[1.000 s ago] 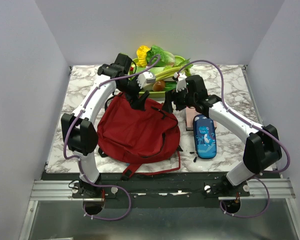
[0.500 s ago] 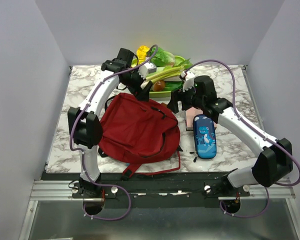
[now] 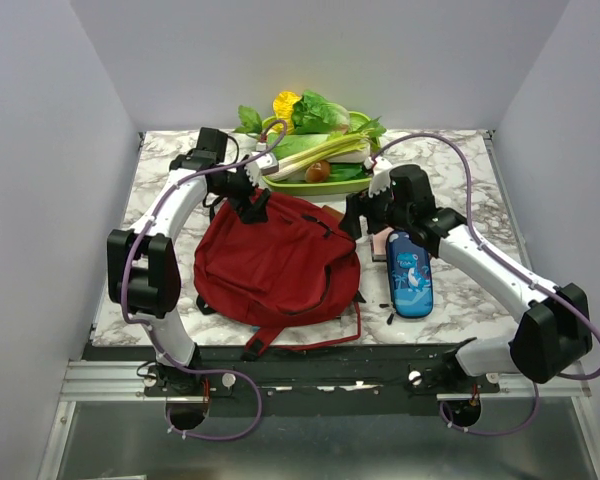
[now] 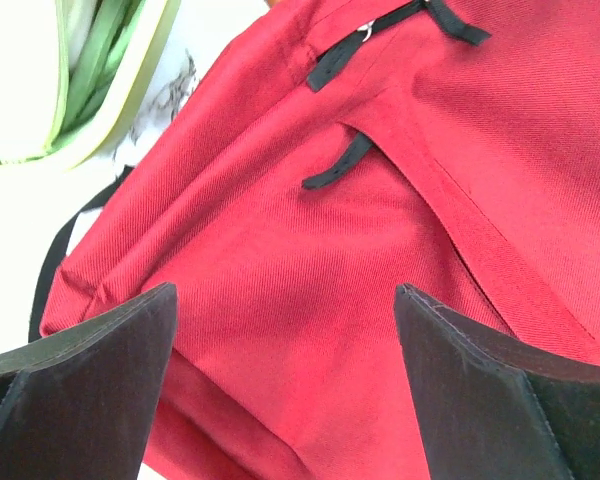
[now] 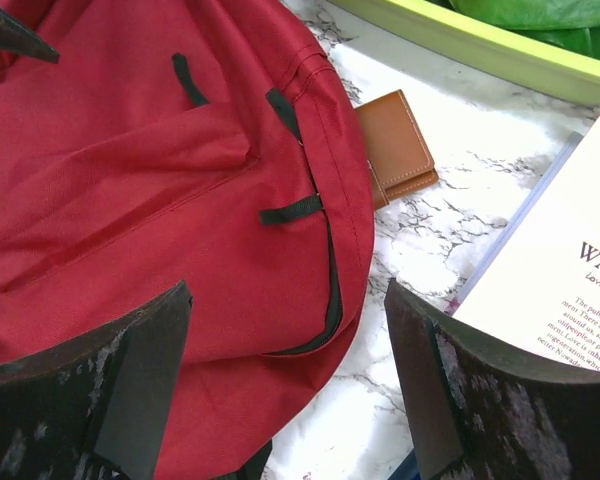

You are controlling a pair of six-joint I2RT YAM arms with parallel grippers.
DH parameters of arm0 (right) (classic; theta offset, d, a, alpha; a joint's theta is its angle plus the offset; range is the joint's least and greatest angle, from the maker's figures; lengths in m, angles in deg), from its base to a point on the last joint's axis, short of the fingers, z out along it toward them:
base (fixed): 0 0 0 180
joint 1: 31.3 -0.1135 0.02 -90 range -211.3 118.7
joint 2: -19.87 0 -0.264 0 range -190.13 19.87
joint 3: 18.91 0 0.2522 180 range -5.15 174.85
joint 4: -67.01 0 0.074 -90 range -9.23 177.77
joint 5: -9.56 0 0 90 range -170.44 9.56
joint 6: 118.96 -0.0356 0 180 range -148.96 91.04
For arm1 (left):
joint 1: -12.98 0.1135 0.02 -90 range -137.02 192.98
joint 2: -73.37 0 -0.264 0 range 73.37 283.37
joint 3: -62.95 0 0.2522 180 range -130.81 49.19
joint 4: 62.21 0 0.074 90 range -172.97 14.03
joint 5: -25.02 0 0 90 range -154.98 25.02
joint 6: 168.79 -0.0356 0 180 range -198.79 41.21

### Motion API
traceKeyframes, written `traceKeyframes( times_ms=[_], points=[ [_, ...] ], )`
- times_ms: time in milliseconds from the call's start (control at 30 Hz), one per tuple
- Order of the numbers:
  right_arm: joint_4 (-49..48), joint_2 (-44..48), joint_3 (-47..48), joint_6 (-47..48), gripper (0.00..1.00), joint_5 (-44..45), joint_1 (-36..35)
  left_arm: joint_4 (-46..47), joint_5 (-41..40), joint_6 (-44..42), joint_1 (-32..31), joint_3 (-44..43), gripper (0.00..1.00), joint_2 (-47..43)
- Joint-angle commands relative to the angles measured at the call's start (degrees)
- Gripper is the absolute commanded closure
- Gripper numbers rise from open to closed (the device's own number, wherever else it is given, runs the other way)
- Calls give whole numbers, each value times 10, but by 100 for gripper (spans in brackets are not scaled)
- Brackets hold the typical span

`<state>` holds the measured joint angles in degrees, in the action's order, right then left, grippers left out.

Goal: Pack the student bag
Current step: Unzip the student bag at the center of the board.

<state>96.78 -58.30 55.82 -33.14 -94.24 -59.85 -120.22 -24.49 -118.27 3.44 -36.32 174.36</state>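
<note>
I count one student bag [image 3: 275, 262] on the marble table [image 3: 465, 175]. It lies flat in the middle, nearer the left arm, dark red with a black-ended red strap trailing off its near edge.

Two grippers are over its far end. The left gripper [image 3: 252, 207] hangs above the bag's far-left corner. On my left wrist feed its two fingers [image 4: 80, 390] stand wide apart with only red fabric [image 4: 380, 260] showing between them. I cannot tell whether the tips touch the cloth. The right gripper [image 3: 350, 218] is at the bag's far-right edge. Its jaws are also spread and hold nothing, with the bag's rounded side [image 5: 130, 180] beneath them.

On the right wrist feed I count three short black tabs [image 5: 290, 212] on the bag, and one brown wallet [image 5: 395, 150] lying against its edge. One white-covered book [image 5: 550, 280] lies just beside the wallet. One blue pencil case [image 3: 410, 275] sits right of the bag, near it but apart. One green tray [image 3: 325, 186] of vegetables stands just behind the bag.
</note>
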Motion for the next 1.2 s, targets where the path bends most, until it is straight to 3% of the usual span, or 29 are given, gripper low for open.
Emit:
traceKeyframes(
  times_ms=[0, 200, 633, 867, 1167],
  points=[
    [-37, 5, -21, -21, 14, -14, -4, -16, 64, -130, -12, -24, 7, 0],
    [-117, -43, -40, -46, 15, -26, -4, -36, 61, -251, -32, 27, 10, -21],
    [-177, -146, 14, -25, 16, -11, -3, 78, 89, -384, -41, 89, 19, -6],
    [-205, -195, 15, -29, 16, -17, -4, -60, 136, -489, -45, -7, 28, 82],
    [-229, -218, 7, -30, 16, -39, -4, -56, 128, -528, -65, 16, 43, 84]
  ],
)
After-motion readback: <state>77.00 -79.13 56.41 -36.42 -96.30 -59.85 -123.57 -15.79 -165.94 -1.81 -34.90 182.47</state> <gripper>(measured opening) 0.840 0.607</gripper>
